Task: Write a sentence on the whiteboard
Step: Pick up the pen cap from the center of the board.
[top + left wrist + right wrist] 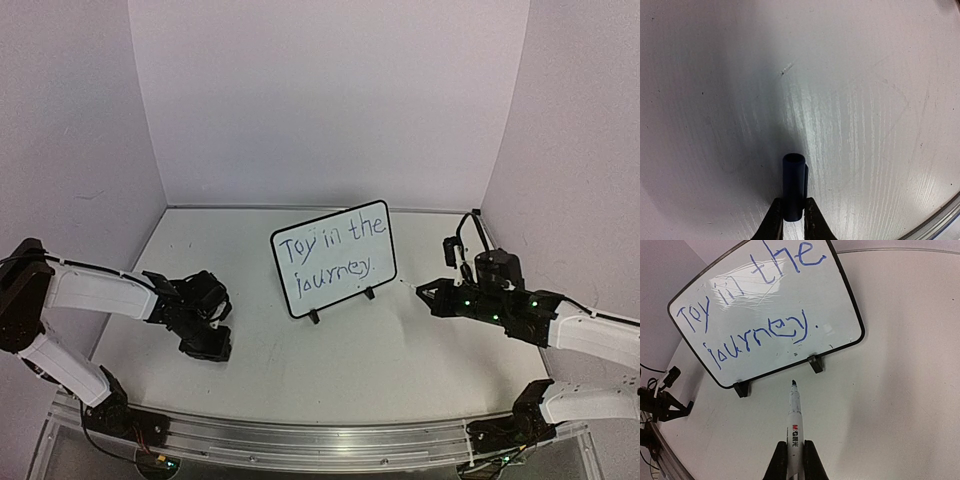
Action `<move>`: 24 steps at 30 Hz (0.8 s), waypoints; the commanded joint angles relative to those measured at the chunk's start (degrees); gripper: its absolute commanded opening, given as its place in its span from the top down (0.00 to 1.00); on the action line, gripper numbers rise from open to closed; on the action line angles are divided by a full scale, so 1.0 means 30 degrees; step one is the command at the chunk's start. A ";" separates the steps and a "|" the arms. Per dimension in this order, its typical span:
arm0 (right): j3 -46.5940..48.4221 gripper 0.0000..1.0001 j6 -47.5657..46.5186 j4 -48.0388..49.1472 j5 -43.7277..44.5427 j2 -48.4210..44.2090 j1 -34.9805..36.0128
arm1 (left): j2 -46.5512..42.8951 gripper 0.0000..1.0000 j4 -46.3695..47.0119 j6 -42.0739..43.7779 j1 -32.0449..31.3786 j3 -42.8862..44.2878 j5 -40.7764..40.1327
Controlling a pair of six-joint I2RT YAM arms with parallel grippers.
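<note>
One whiteboard [835, 305] stands mid-table [400, 350] on two black feet [815, 363]. One sentence [757, 335] on it, blue, two lines: "Toy in the / journey." Two arms. Right jaws clamped on one uncapped marker [795, 415], tip near the board's lower edge, not touching. Left jaws clamped on one dark cap [793, 185], well left of board.

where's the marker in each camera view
top external: marker, right of centre, poking from the right end effector toward the whiteboard
left wrist: not in it, only a dark cap
right wrist: bottom centre, tip pointing up
shared landmark: the whiteboard, top external and right wrist
</note>
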 commanded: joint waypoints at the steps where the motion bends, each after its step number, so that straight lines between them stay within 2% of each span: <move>1: 0.0036 1.00 0.0188 0.0429 -0.0013 -0.0372 -0.0021 | 0.0111 0.89 -0.0266 -0.0075 -0.0140 0.0496 -0.0502; 11: 0.0233 1.00 0.0142 0.0297 -0.0165 -0.0289 -0.0026 | -0.0102 1.00 -0.0241 0.0010 -0.0140 0.0344 -0.0602; 14: 0.0368 1.00 0.0303 0.0073 -0.0732 -0.0396 -0.0011 | -0.0418 1.00 -0.0554 0.0347 -0.0130 0.0466 -0.0877; 19: 0.1192 1.00 0.0382 -0.2195 -0.3026 -0.2029 -0.0035 | -0.3362 1.00 -0.2325 0.1817 -0.0140 0.1801 -0.3197; 21: 0.1932 1.00 0.0028 -0.3173 -0.3862 -0.2401 -0.0047 | -0.4516 1.00 -0.2222 0.2579 -0.0140 0.2365 -0.2975; 24: 0.3434 1.00 -0.0410 -0.4681 -0.5583 -0.2113 -0.0055 | -0.5435 1.00 -0.1843 0.4002 -0.0157 0.3401 -0.1271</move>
